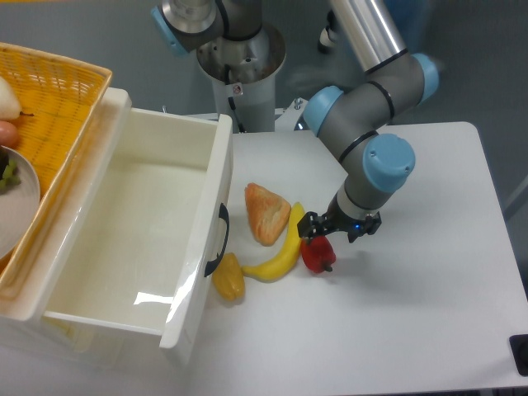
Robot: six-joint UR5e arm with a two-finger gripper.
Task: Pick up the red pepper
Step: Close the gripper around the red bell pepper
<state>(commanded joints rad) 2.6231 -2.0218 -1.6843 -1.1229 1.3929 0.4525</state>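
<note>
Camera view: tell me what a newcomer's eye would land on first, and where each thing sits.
The grey robot arm with blue joint caps reaches down over the white table, its black gripper right above the small glossy red pepper at mid-table; whether the jaws touch it cannot be told. Left of the pepper lie a curved yellow banana, a tan pastry and a yellow-orange pepper, beside a large open white drawer.
</note>
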